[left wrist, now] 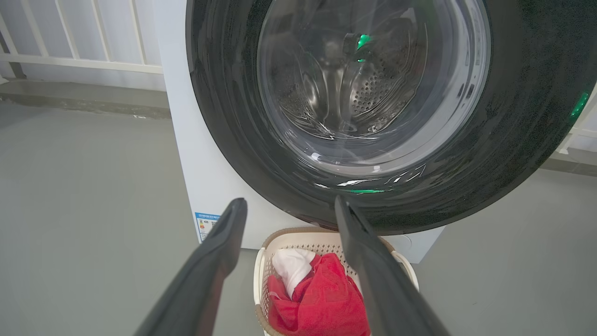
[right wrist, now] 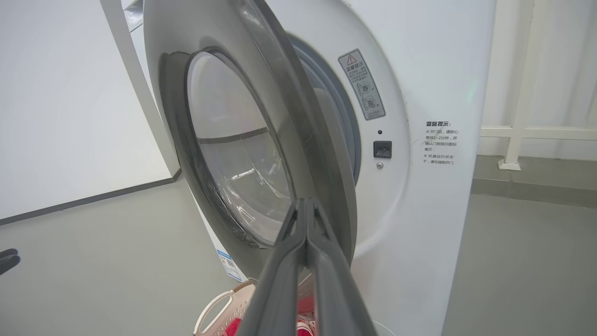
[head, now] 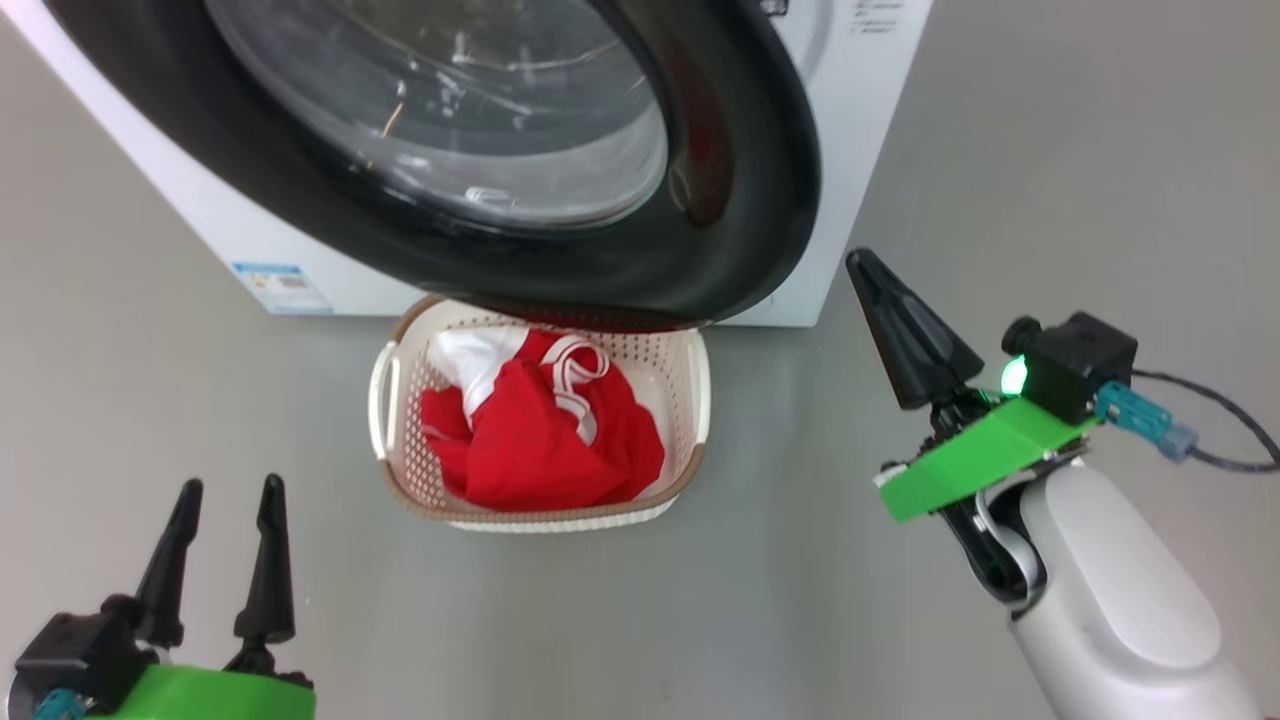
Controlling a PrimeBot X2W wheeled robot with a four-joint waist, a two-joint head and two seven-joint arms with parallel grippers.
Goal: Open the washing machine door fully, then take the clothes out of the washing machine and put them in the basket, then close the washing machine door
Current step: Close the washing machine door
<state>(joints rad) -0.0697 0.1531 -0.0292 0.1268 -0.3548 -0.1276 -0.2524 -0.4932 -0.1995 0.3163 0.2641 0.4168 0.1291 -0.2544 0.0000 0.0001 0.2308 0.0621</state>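
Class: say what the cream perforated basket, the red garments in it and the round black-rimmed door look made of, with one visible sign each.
Cream perforated basket: likely moulded plastic, matt; regular holes.
Red garments: soft cloth, matt; folds and creases.
Round black-rimmed door: glossy rim, probably plastic, mirrors light; clear centre, seemingly glass, see-through.

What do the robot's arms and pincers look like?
The left tool and the right tool each have two long, black, tapering fingers on a bright green plate. The right arm is a smooth pale shell; by its wrist sit a small black box, a green light, a blue-green plug and a dark cable.
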